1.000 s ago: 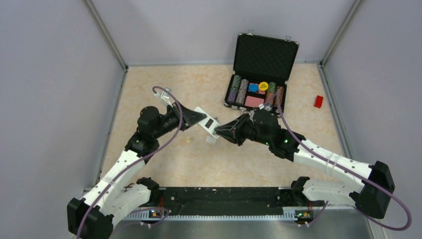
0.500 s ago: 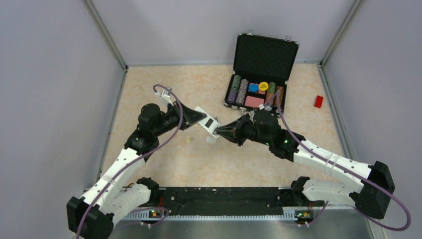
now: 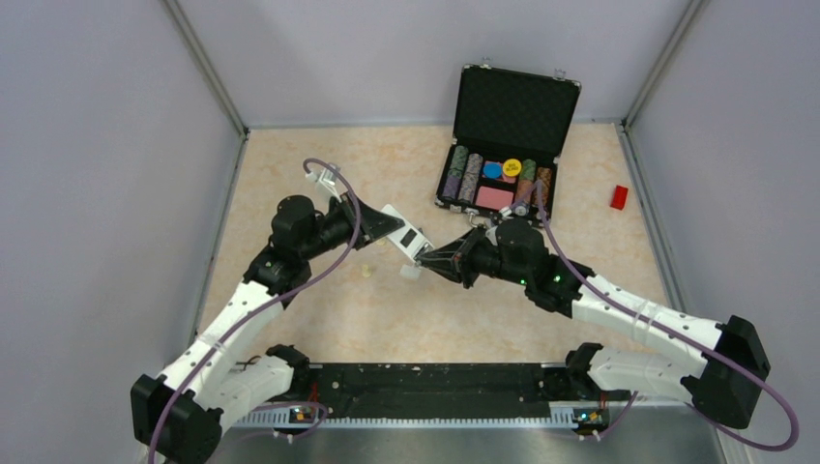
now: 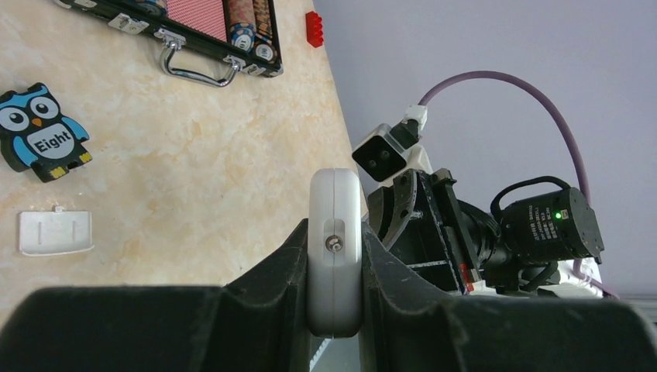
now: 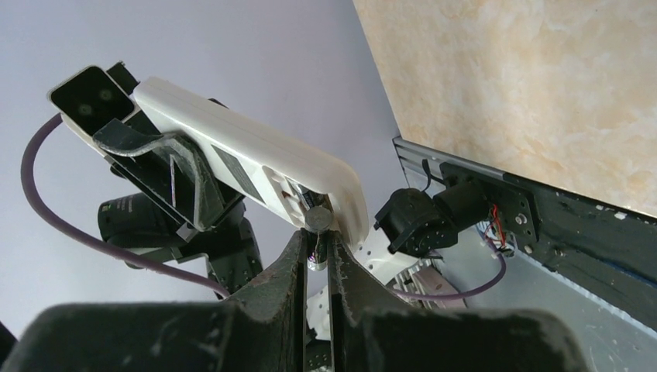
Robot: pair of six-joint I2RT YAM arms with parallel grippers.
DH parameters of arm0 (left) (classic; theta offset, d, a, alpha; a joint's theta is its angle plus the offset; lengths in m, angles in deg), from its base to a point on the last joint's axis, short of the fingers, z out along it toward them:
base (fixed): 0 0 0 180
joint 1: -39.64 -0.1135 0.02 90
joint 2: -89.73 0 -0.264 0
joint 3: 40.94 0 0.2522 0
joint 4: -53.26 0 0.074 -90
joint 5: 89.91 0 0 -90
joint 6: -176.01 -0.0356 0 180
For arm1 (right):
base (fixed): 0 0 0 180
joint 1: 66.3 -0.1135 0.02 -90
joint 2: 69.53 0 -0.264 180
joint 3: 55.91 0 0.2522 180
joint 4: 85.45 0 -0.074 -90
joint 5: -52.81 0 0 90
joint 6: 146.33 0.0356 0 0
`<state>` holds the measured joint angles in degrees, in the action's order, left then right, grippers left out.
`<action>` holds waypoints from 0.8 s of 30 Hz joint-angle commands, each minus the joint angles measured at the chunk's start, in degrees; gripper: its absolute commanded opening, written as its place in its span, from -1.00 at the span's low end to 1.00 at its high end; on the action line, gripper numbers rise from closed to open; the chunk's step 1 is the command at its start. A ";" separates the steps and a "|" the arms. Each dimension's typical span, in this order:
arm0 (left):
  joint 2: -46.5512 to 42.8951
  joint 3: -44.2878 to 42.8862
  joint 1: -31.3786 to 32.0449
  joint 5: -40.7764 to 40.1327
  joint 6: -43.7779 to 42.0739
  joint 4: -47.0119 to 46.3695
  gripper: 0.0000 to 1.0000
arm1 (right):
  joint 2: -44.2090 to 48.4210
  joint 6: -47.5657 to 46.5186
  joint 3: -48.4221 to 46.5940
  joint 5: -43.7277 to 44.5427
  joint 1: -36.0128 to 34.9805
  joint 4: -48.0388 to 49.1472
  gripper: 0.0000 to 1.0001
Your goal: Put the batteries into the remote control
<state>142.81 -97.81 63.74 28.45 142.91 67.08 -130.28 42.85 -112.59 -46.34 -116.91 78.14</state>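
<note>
Ok, left claw (image 3: pixel 382 224) is clamped on the remote (image 3: pixel 406 235), holding it up off the table (image 3: pixel 319 164) mid-frame. Right claw (image 5: pixel 316 236) is pinching a battery (image 5: pixel 317 220) against the bay on the remote's back. Risk imo: battery goes in crooked & drops, or the push twists the remote in the left grip. Only the right wrist cam shows the battery; top cam hides it behind the claw. Can't see the 2nd battery.

Chip case (image 3: pixel 517 106), red block (image 3: pixel 619 197), owl toy (image 4: pixel 42 132)
</note>
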 commanded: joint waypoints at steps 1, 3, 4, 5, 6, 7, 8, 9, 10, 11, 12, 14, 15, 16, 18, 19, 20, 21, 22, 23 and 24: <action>1.73 -3.64 0.16 2.66 -0.96 -4.79 -1.00 | 2.74 1.63 1.43 -3.82 0.33 1.24 -0.96; 2.33 -3.65 0.16 3.74 -1.15 -5.12 -1.00 | 3.43 2.34 2.28 -4.55 0.31 2.04 -0.96; 2.50 -3.78 0.16 4.18 -1.30 -5.19 -1.00 | 3.53 2.56 2.62 -5.09 0.31 2.13 -0.96; 2.73 -3.86 0.16 4.99 -1.49 -5.23 -1.00 | 3.67 2.54 2.86 -5.42 0.33 2.17 -0.96; 2.98 -4.11 0.16 5.83 -1.87 -5.32 -1.00 | 3.75 2.52 3.09 -5.70 0.34 2.13 -0.95; 3.30 -4.29 0.15 6.67 -2.03 -5.55 -1.00 | 3.85 2.42 3.36 -5.90 0.34 2.13 -0.95; 3.60 -4.54 0.16 7.49 -2.24 -5.58 -1.00 | 3.87 2.37 3.49 -6.14 0.31 2.15 -0.94; 3.89 -4.79 0.16 8.13 -2.58 -5.47 -1.00 | 3.85 2.39 3.58 -6.45 0.29 2.99 -0.93; 4.15 -4.97 0.16 8.91 -2.93 -5.40 -1.00 | 3.85 2.41 3.70 -6.88 0.31 4.06 -0.93; 4.42 -5.21 0.16 9.58 -3.25 -5.38 -1.00 | 3.88 2.42 3.78 -7.26 0.32 4.51 -0.92; 4.63 -5.32 0.16 10.15 -3.46 -5.41 -1.00 | 3.98 2.47 3.85 -7.50 0.31 4.77 -0.92; 5.01 -5.65 0.16 11.44 -4.04 -5.51 -1.00 | 4.23 2.58 4.23 -8.08 0.33 5.23 -0.92; 5.16 -5.81 0.16 11.91 -4.30 -5.32 -1.00 | 4.35 2.74 4.51 -8.22 0.28 5.50 -0.91; 5.32 -6.00 0.16 12.33 -4.53 -5.16 -1.00 | 4.57 2.89 4.71 -8.32 0.33 5.67 -0.91; 5.49 -6.24 0.14 13.39 -4.80 -5.43 -1.00 | 4.64 3.39 5.42 -8.71 0.29 6.23 -0.91; 5.60 -6.41 0.16 13.82 -5.06 -5.42 -1.00 | 4.65 3.73 5.82 -8.89 0.33 6.48 -0.91; 5.63 -6.46 0.16 14.28 -5.18 -5.34 -1.00 | 4.68 3.92 6.09 -9.02 0.28 6.59 -0.91; 5.71 -6.58 0.11 14.81 -5.43 -5.30 -1.00 | 4.78 4.10 6.35 -9.04 0.33 6.65 -0.91; 5.71 -6.75 0.15 15.28 -5.67 -5.07 -1.00 | 4.91 4.36 6.69 -9.11 0.27 6.68 -0.91; 5.75 -6.97 0.12 15.62 -6.16 -4.61 -1.00 | 4.97 4.56 6.97 -9.21 0.27 6.70 -0.91; 5.87 -7.13 0.15 16.23 -6.64 -4.36 -1.00 | 5.18 4.76 7.17 -9.22 0.28 6.70 -0.90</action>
<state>148.54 -101.50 63.78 40.56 137.86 66.69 -126.46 46.37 -106.60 -54.49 -116.75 83.21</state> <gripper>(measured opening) 0.261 0.095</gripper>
